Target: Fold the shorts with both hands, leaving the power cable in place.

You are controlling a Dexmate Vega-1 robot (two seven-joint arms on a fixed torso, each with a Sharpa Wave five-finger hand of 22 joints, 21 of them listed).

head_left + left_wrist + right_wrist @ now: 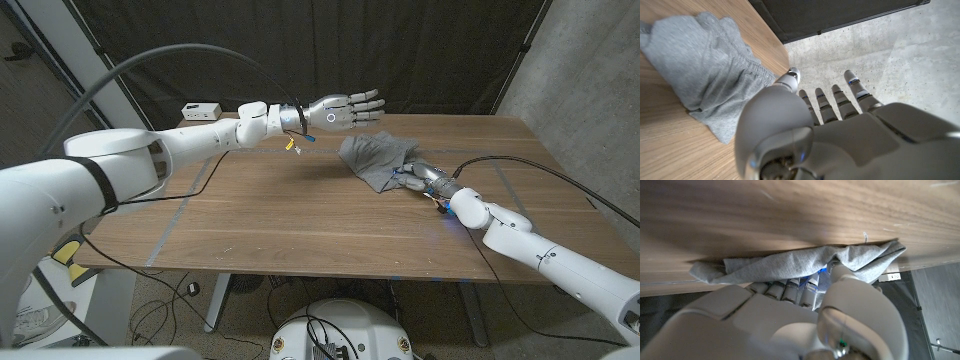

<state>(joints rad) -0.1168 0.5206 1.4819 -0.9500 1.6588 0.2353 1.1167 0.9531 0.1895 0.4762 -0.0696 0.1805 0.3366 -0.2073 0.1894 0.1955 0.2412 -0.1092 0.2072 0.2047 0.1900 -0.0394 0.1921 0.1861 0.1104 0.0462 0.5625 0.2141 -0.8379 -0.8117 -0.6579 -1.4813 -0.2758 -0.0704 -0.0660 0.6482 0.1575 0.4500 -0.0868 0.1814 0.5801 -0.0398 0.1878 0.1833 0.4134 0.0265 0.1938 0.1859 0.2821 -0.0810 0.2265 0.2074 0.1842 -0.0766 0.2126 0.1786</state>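
The grey shorts (375, 158) lie bunched in a heap on the wooden table (280, 220), right of its middle and toward the back. My right hand (425, 178) is at their near right edge; in the right wrist view its fingers (790, 287) are tucked into the cloth (790, 265) with the thumb over a fold, and it is closing on the shorts. My left hand (345, 110) hovers above the table just left of and behind the heap, fingers spread, holding nothing. In the left wrist view that hand (840, 125) is beside the shorts (705, 70). A black cable (530, 165) runs across the table's right side.
A small white box (200, 110) sits at the table's back left. Another black cable (200, 185) trails over the left part of the table. A dark curtain hangs behind the table, and a concrete wall stands at the right.
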